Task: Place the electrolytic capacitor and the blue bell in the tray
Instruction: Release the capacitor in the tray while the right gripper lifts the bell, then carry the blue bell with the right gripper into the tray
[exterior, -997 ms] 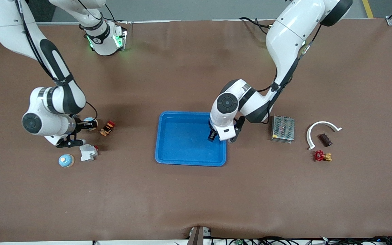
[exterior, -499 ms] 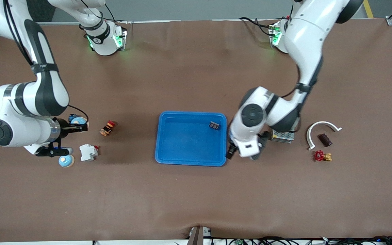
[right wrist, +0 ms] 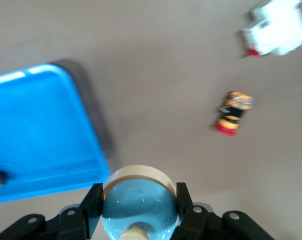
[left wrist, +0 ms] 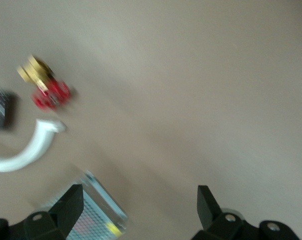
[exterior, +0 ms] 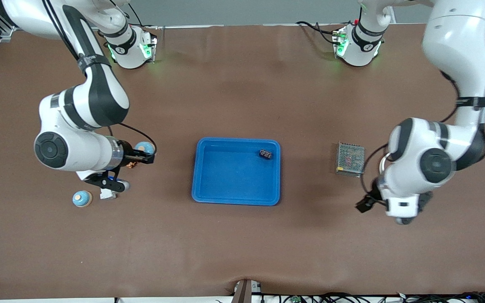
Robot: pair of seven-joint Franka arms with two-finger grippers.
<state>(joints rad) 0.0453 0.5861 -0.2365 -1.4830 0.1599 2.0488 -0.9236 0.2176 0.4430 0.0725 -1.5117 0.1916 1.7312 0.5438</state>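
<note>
The bright blue tray [exterior: 209, 185] lies mid-table. A small dark electrolytic capacitor [exterior: 265, 154] lies in its corner toward the robots and the left arm's end. My right gripper [exterior: 143, 153] is shut on a blue bell [exterior: 145, 147] with a tan rim and holds it above the table between the small parts and the tray. In the right wrist view the bell [right wrist: 139, 200] fills the gap of the right gripper [right wrist: 138, 206], with the tray [right wrist: 35, 135] close by. My left gripper [exterior: 382, 210] is open and empty in the air toward the left arm's end; the left wrist view [left wrist: 138, 206] shows it too.
A second blue bell [exterior: 82, 198] stands on the table toward the right arm's end. A white block [right wrist: 278, 32] and an orange-red part [right wrist: 232, 114] lie near it. A metal mesh box [exterior: 350, 159], a white curved piece [left wrist: 25, 155], a red valve [left wrist: 45, 90] and a dark block [left wrist: 1, 110] lie toward the left arm's end.
The left gripper has let go of the capacitor in the tray and swung away toward its own end of the table. The right gripper has carried the bell toward the tray.
</note>
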